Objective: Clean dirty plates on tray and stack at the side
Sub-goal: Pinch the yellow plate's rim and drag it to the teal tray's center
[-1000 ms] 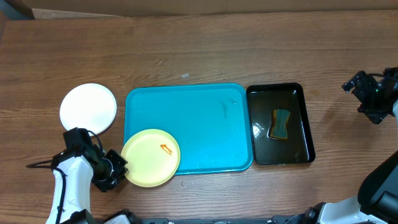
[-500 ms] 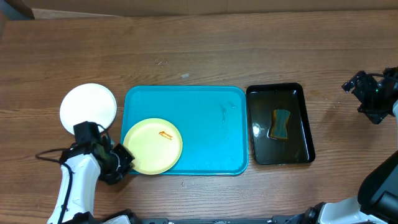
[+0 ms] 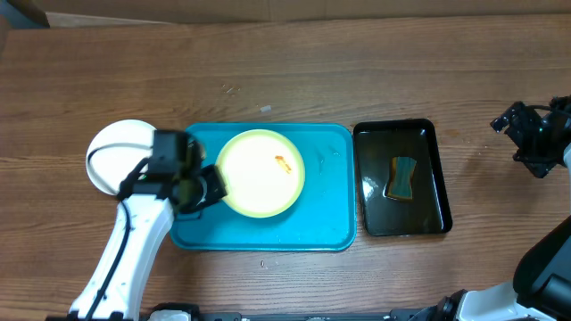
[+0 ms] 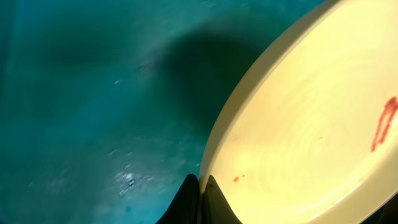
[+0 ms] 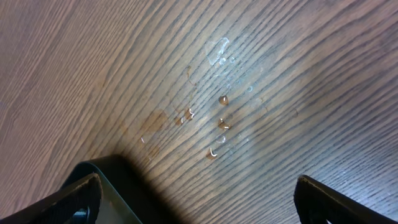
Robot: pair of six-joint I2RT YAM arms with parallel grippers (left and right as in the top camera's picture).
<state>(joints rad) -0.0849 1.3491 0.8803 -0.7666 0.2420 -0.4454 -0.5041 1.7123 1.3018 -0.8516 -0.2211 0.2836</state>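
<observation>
On wood table: white plate, turquoise tray, black tray, droplets.

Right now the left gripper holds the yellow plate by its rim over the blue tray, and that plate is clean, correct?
No, the yellow plate is not clean: a red-orange smear shows on it in the overhead and left wrist views. The rest holds: the left gripper pinches its rim over the blue tray.

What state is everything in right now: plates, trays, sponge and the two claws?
blue tray: flat on the table.
yellow plate: dirty, red smear, held by its rim above the blue tray.
white plate: on the table, no smear visible, partly hidden.
sponge: lying in the black tray.
left gripper: shut on the yellow plate.
right gripper: open, holding nothing.
</observation>
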